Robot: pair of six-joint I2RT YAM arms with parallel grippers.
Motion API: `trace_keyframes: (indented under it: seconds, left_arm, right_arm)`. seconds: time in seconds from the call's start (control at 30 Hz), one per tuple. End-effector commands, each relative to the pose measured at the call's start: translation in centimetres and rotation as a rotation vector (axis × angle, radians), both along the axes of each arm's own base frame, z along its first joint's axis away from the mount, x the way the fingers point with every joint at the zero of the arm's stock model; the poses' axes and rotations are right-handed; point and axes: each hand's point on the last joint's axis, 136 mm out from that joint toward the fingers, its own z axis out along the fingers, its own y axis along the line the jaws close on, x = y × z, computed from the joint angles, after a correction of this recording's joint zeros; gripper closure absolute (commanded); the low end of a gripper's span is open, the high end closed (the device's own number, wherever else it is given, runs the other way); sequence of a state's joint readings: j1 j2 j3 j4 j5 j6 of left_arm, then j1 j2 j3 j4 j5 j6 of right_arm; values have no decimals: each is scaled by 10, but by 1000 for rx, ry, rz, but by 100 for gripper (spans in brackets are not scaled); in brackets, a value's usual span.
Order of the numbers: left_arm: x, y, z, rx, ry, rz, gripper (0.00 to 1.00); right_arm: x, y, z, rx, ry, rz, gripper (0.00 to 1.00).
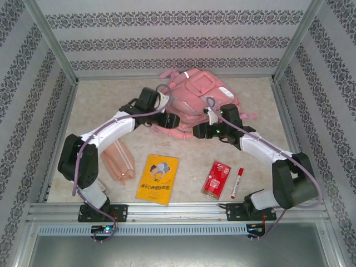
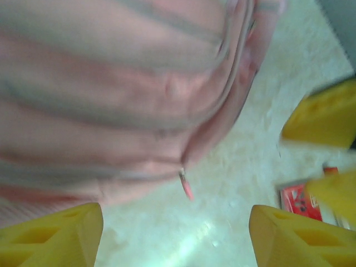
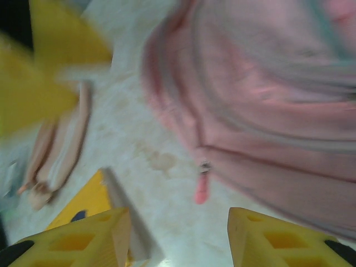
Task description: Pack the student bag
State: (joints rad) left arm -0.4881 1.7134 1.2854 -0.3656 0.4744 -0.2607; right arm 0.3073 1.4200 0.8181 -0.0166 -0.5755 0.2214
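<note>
the student bag [image 1: 197, 94], soft pink fabric with puffy zip pockets and pale strips, slumps at the far middle of the pale marbled table [image 1: 100, 105], a small pink zip pull [image 3: 202, 188] dangling at its near edge. the left gripper [image 2: 175, 233] and right gripper [image 3: 178, 236], both with blocky yellow fingers, hang by that edge with jaws apart over bare tabletop, clamping nothing. nearer the bases lie a ribbed peach pencil case [image 1: 118, 161], a flat yellow book [image 1: 157, 178], a red packet [image 1: 217, 179] and a slim marker [image 1: 237, 182], well apart from the bag.
</note>
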Motion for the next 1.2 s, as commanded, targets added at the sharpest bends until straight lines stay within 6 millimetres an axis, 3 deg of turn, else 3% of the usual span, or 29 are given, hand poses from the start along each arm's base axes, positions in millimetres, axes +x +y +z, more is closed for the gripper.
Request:
trace_keyframes:
  seconds: [0.0, 0.13, 0.4, 0.57, 0.8, 0.93, 1.07, 1.17]
  left_arm:
    - [-19, -22, -27, -16, 171, 98, 29]
    - [-25, -24, -50, 64, 203, 114, 28]
    - [-21, -43, -64, 65, 231, 107, 30]
    - [-14, -51, -71, 100, 226, 150, 38]
    - [-13, -41, -98, 199, 281, 225, 48]
    - [-16, -50, -95, 190, 276, 180, 75]
    - [-15, -54, -76, 162, 211, 111, 97]
    - [-19, -58, -57, 129, 164, 38, 100]
  right_arm:
    - [24, -39, -2, -69, 47, -222, 51]
    - [27, -45, -3, -51, 97, -269, 50]
    - [24, -42, -13, -74, 137, -242, 48]
    - [27, -41, -9, -91, 99, -235, 49]
    - [34, -39, -6, -105, 75, -226, 49]
    - [40, -36, 4, -117, 24, -195, 49]
    - [42, -29, 20, -149, -91, -75, 48]
    - [34, -21, 30, -195, -200, 86, 47]
